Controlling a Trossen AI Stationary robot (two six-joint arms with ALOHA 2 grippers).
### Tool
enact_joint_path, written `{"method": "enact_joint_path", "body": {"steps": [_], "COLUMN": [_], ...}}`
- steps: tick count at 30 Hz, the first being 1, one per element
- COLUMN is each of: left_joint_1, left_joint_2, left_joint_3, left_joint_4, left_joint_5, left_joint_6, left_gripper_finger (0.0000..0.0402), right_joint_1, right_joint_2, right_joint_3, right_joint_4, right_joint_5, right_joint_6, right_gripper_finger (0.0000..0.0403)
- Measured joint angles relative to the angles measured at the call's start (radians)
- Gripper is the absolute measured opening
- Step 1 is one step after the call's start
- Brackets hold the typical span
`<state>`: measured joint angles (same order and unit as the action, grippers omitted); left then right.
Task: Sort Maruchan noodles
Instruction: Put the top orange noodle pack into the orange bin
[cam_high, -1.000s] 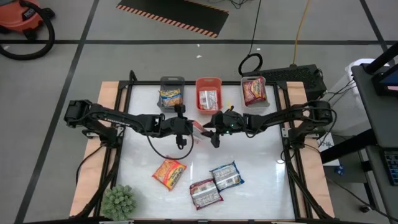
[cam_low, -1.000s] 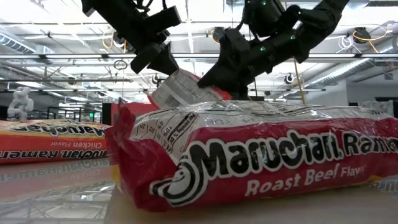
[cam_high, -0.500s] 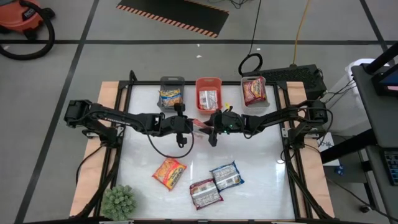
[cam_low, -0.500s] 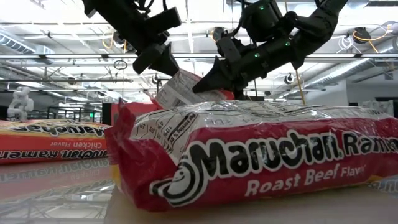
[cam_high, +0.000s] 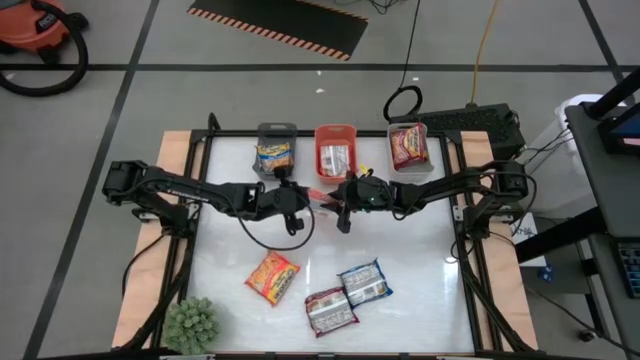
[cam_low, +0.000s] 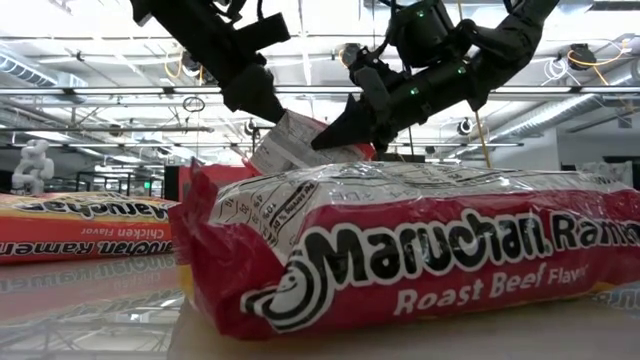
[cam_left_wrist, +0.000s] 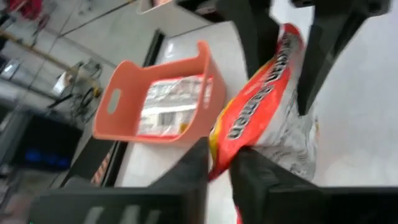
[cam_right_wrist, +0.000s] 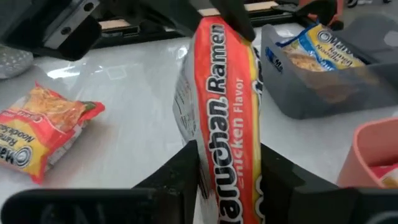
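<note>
Packet (cam_high: 322, 196) between both end effectors.

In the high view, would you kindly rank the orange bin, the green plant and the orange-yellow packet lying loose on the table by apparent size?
1. Green plant, which looks largest, though the picture edge cuts it off.
2. Orange bin and orange-yellow packet: these look about alike from above, so I would not rank one over the other.

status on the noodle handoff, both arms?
Left gripper and right gripper both pinch one red packet mid-air. Orange bin just beyond them. Three packets on the table; nothing blocking.
</note>
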<state>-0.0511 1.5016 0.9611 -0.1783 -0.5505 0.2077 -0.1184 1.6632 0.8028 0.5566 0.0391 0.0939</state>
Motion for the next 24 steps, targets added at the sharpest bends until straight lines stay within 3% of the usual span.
{"method": "enact_joint_path", "body": {"steps": [5,9,17,21,24], "left_joint_1": [-0.035,-0.071,-0.110,-0.132,-0.156], "left_joint_2": [0.000,-0.007,-0.090,-0.130,-0.144], "left_joint_3": [0.000,0.000,0.001,-0.001,-0.001], "left_joint_4": [-0.031,-0.084,-0.272,-0.410,-0.501], "left_joint_5": [-0.141,-0.263,-0.302,-0.261,-0.208], "left_joint_6": [-0.089,-0.168,-0.393,-0.527,-0.622], "left_gripper_finger": [0.0166,0.0215,0.0232,0.0232,0.0232], "right_joint_1": [-0.029,-0.051,-0.084,-0.097,-0.120], "right_joint_2": [-0.029,-0.063,-0.172,-0.207,-0.206], "right_joint_3": [0.000,0.000,0.001,0.002,0.002], "right_joint_4": [-0.010,-0.029,-0.068,-0.049,0.001], "right_joint_5": [0.003,-0.012,0.053,0.176,0.200], "right_joint_6": [-0.028,-0.043,-0.141,-0.244,-0.283], "right_gripper_finger": [0.0097,0.0098,0.0097,0.0097,0.0097]}}
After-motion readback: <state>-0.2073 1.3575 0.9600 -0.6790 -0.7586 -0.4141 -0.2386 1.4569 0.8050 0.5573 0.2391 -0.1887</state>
